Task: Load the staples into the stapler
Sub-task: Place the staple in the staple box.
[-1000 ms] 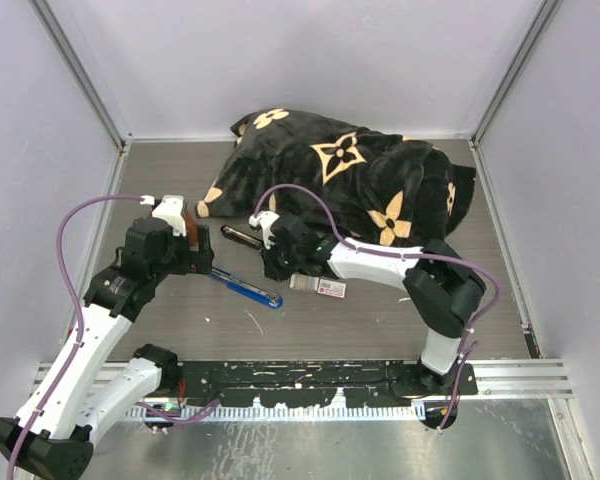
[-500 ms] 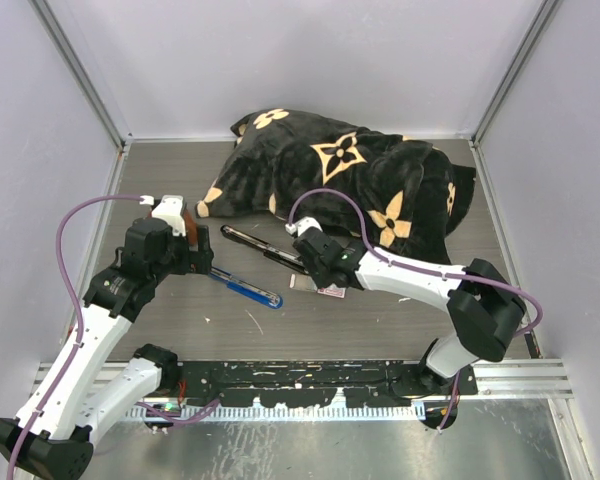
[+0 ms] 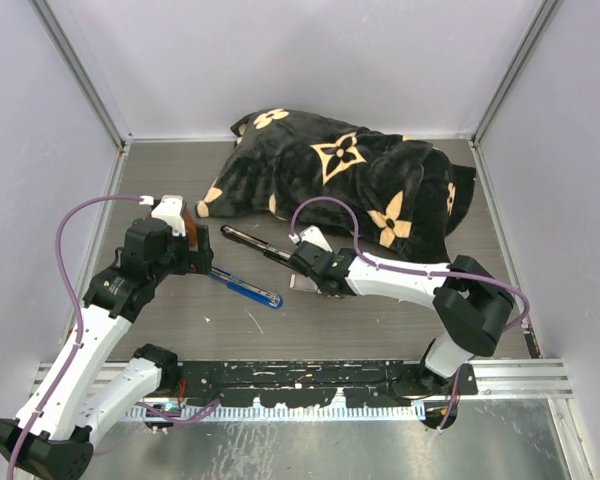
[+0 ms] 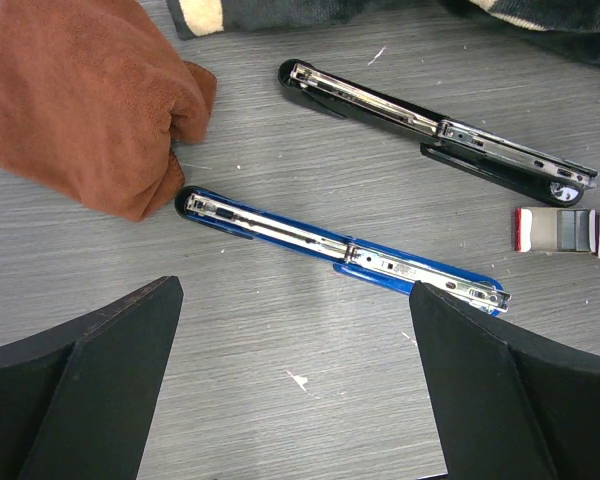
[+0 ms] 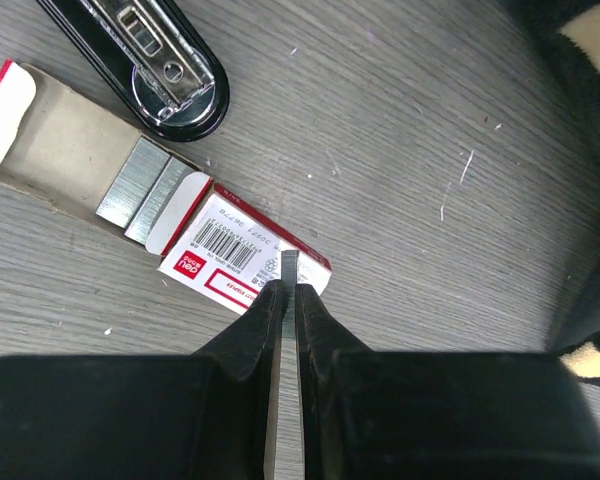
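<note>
The staples box (image 5: 235, 262), white with a red label, lies on the table with its inner tray (image 5: 65, 140) pulled out, holding grey staple strips (image 5: 145, 190). My right gripper (image 5: 289, 285) is shut on a thin silver strip of staples (image 5: 289, 300), just above the box. In the top view it (image 3: 315, 268) covers most of the box. A black stapler (image 3: 255, 243) lies open beside it, its end (image 5: 170, 90) near the tray. A blue stapler (image 4: 340, 248) lies open too. My left gripper (image 4: 295, 390) is open and empty, hovering near the blue stapler.
A brown cloth (image 4: 90, 100) lies left of the staplers. A black blanket with tan flower marks (image 3: 350, 180) fills the back of the table. The box also shows in the left wrist view (image 4: 560, 230). Grey walls enclose the table.
My right gripper has moved right, from the black stapler's near end to over the staples box, which it now mostly covers. The left arm has not moved.
</note>
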